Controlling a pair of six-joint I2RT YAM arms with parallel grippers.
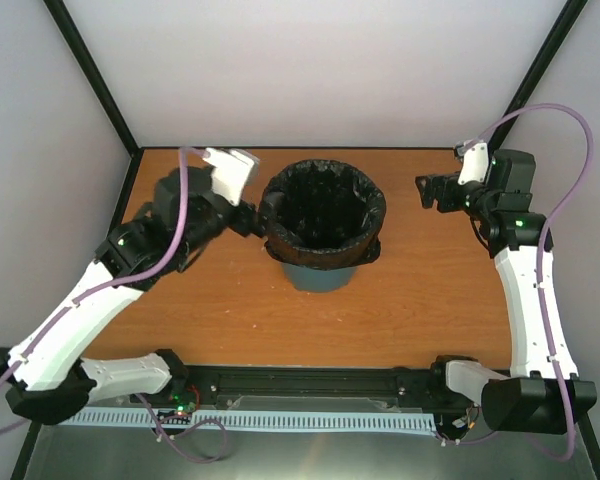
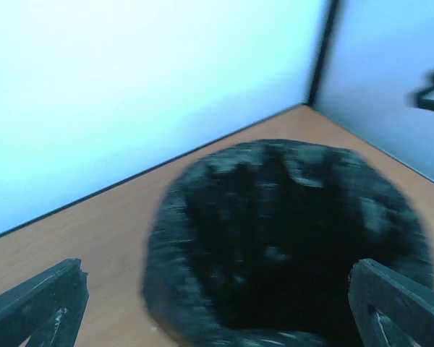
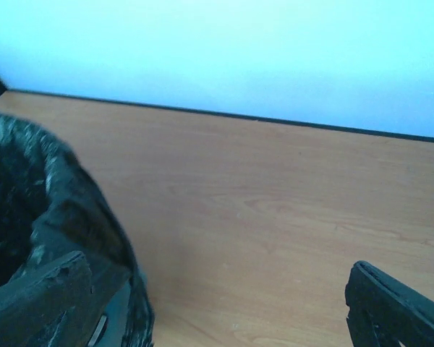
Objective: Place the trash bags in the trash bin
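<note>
Bag (image 1: 323, 205): wrinkly glossy black film lining round teal bin (image 1: 320, 277); my left gripper (image 1: 248, 220) and right gripper (image 1: 423, 192) gape wide, empty.

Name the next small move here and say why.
Probably back the left gripper away from the rim of the trash bin. The black trash bag already lines the bin, its edge folded over the rim, and both grippers stand open, holding nothing. The right gripper is well clear.
</note>
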